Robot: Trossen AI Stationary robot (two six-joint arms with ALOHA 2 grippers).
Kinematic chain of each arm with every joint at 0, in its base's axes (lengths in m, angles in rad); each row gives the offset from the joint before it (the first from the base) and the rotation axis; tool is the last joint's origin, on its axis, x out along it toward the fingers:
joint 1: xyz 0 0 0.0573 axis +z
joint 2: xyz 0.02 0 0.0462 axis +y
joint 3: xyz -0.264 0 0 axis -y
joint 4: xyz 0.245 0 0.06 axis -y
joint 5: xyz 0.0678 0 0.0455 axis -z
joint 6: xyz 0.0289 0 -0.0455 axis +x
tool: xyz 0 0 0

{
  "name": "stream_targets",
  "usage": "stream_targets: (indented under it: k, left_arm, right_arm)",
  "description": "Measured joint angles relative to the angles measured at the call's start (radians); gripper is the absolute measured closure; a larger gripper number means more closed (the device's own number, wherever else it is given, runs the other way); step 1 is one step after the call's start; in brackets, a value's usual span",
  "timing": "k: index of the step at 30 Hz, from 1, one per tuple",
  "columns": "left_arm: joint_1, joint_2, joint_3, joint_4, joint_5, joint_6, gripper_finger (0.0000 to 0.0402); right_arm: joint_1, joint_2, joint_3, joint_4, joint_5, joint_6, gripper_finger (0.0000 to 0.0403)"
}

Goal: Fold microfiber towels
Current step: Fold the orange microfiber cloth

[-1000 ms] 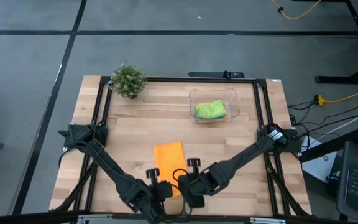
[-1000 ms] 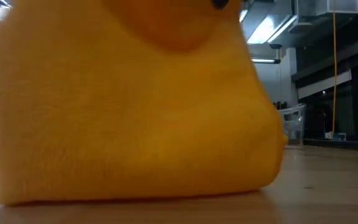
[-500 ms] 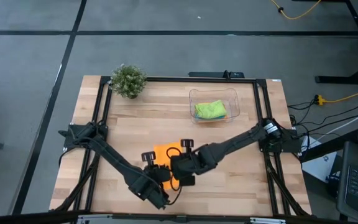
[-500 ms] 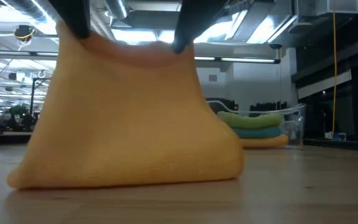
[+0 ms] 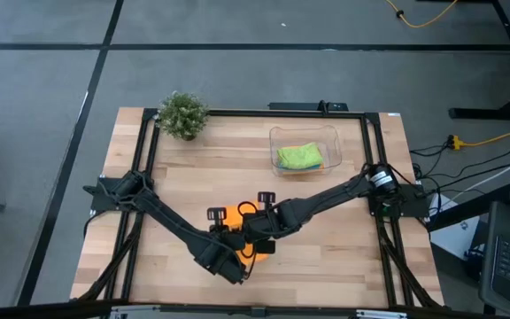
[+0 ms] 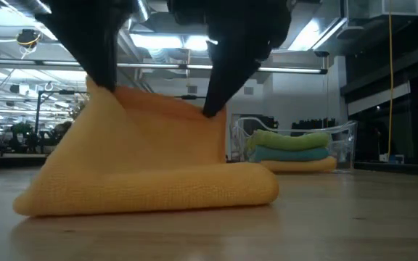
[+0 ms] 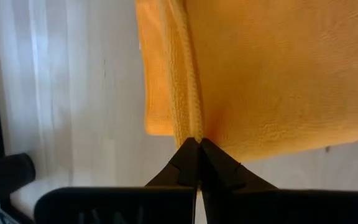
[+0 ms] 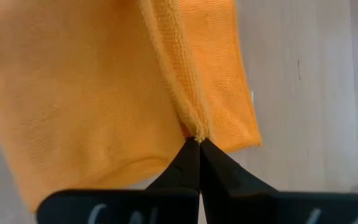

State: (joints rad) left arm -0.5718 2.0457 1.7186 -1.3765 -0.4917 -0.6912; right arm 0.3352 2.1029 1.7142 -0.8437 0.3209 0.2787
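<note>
Wood table [image 5: 343, 257] w/ orange towel [image 6: 151, 185], clear tub [image 5: 305, 151], potted plant [image 5: 182, 115].

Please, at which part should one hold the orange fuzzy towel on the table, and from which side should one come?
Best at the two corners of its raised edge, from above. The orange fuzzy microfiber towel is limp, so the left gripper and right gripper each pinch one corner shut, keeping that edge straight.
</note>
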Motion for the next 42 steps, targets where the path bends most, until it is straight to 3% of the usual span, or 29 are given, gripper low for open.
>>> stream_targets:
  k: [10, 15, 23, 33, 39, 42]
  left_arm:
    - [0.049, -0.001, -0.110, 0.048, -0.058, 0.053, 0.0401]
    - [0.074, -0.003, -0.150, 0.093, -0.040, 0.083, 0.0401]
    - [0.086, 0.000, -0.166, 0.111, -0.005, 0.102, 0.0400]
    - [0.125, 0.000, -0.166, 0.105, 0.019, 0.103, 0.0325]
    - [0.128, 0.000, -0.166, 0.065, -0.057, 0.105, 0.0294]
    - [0.127, 0.000, -0.161, -0.004, -0.059, 0.077, 0.0292]
  right_arm:
    - [-0.068, 0.003, -0.037, 0.057, 0.041, -0.048, 0.0403]
    - [-0.104, 0.003, -0.039, 0.053, 0.012, -0.057, 0.0402]
    - [-0.115, 0.000, -0.034, 0.079, -0.008, -0.050, 0.0354]
    - [-0.116, 0.000, -0.035, 0.064, -0.008, -0.027, 0.0288]
    - [-0.116, 0.000, -0.035, 0.044, -0.030, 0.012, 0.0275]
    - [-0.118, -0.003, -0.019, 0.001, -0.094, 0.031, 0.0275]
